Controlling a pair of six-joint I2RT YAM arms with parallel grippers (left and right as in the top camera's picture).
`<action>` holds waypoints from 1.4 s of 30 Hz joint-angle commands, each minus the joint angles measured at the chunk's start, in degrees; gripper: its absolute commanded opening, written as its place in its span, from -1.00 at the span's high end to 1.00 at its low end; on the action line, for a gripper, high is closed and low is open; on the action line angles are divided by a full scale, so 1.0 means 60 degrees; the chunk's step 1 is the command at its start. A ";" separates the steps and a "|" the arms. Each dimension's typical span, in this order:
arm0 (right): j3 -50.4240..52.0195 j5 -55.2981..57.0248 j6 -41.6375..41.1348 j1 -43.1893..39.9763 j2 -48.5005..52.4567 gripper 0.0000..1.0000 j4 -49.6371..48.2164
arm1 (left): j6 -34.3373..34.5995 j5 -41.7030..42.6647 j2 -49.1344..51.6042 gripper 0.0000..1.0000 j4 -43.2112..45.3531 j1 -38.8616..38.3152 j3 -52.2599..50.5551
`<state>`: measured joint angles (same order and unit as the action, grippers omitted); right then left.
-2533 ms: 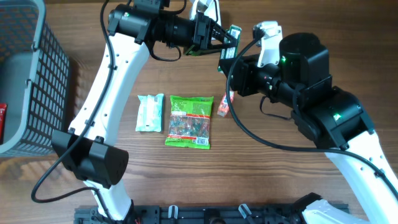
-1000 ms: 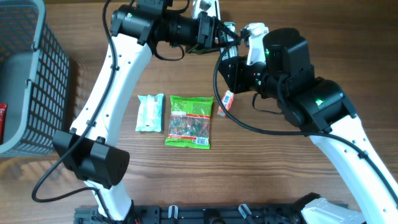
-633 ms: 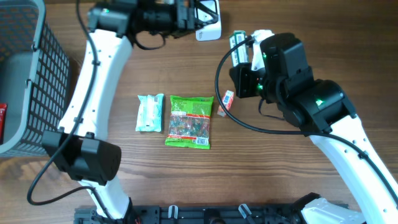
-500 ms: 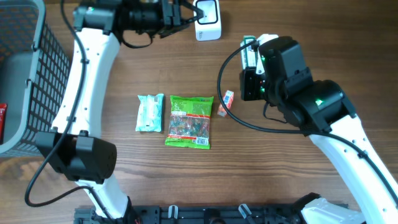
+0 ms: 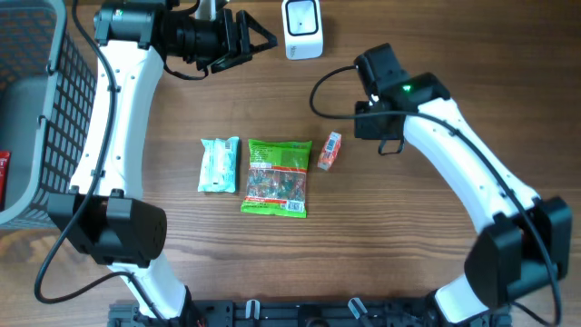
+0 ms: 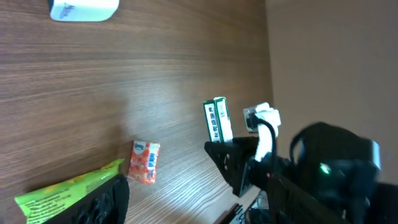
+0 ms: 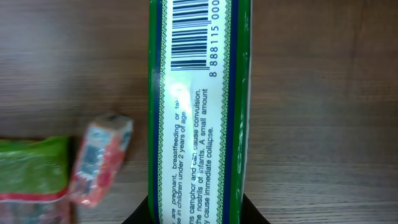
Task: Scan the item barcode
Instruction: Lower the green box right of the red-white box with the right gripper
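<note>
Step after the scan, viewed from overhead and from both wrists. The green box [image 7: 196, 124] is clamped at its lower end between the closed fingers of the right gripper [image 7: 196, 218] and is held above the table [image 5: 436, 282], well apart from the scanner [image 5: 302, 25], on the scanner's right-arm side and nearer the robot's base. The barcode [image 7: 196, 31] is printed near the free end of the box and is turned toward the wrist camera (the overhead view hides the box under the arm, so its tilt relative to the scanner cannot be told). The left gripper [image 5: 256, 41] is seen with its jaws spread and nothing between them, near the scanner on the opposite side. Three further items lie on the table, farther from the scanner than the box: a small orange packet [image 5: 329, 152], a green snack bag [image 5: 277, 177] and a white-and-teal packet [image 5: 219, 164]. The step in hand is judged to be the setting down of the box, with the scan itself already made. The next move is judged to call for the box to be lowered to the table and released.
</note>
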<state>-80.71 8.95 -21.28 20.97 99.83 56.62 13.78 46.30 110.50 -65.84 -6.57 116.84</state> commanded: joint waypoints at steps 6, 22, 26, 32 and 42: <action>0.1195 -0.0437 0.0328 -0.0153 0.0812 0.79 -0.0641 | -0.0273 -0.0678 -0.0018 -0.36 -0.0073 0.0007 0.0000; 0.2954 -0.1082 0.0375 -0.0153 0.0812 -0.28 -0.2182 | -0.0270 -0.1060 -0.0018 -0.40 -0.0146 0.0007 0.0000; 0.2823 -0.1089 0.0798 -0.0160 0.0798 -0.43 -0.2029 | -0.0262 -0.1060 -0.0018 -0.41 -0.0153 0.0007 0.0000; 0.0066 -0.1042 0.1282 -0.0226 0.0481 -0.50 0.0080 | -0.0226 -0.1610 -0.0044 -0.31 -0.0168 0.0026 0.0036; -0.1843 -0.1005 0.1231 -0.1690 0.0452 -0.99 0.0568 | -0.0229 -0.8422 -0.0539 -0.60 -0.0834 0.3475 0.1993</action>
<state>-91.24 2.98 -14.00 13.69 103.11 60.23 13.06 11.68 109.38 -69.63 6.98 127.17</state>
